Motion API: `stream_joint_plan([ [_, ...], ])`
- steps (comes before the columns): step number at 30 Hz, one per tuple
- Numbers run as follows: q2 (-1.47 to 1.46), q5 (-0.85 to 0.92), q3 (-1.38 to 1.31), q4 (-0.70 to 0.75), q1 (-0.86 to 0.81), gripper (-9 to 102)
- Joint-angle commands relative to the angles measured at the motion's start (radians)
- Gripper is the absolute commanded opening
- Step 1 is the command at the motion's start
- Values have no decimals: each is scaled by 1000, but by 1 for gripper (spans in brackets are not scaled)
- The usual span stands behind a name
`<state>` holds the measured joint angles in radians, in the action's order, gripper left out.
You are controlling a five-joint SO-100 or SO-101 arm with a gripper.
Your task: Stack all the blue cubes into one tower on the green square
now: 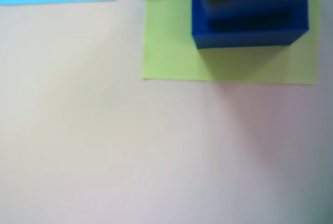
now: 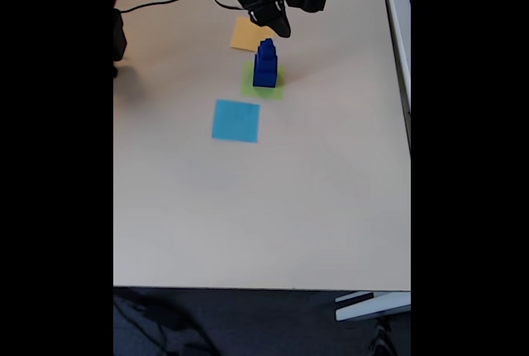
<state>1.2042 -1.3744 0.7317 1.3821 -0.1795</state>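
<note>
cubes (image 2: 264,65) stacked on middle square (image 2: 276,88)

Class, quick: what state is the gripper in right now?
Gripper: cannot be told whether open or closed; it hangs just above the blue cube tower, apparently holding nothing.

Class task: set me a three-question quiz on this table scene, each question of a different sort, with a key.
1. True or false: the blue cubes stand as one tower on the green square.
2. In the fixed view, which square lies nearest the camera? A orange-yellow square B light blue square C green square
3. Fill in: the gripper hangs ____ the tower.

Key: 1 true; 2 B; 3 above.
</note>
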Motion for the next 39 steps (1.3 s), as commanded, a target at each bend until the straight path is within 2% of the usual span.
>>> stream_joint_plan([
  [1,31,-17,-9,3,12,0],
  [12,44,91,-92,253,-11,0],
  [16,49,101,-92,301,-14,0],
  [39,60,66,-100,255,-41,0],
])
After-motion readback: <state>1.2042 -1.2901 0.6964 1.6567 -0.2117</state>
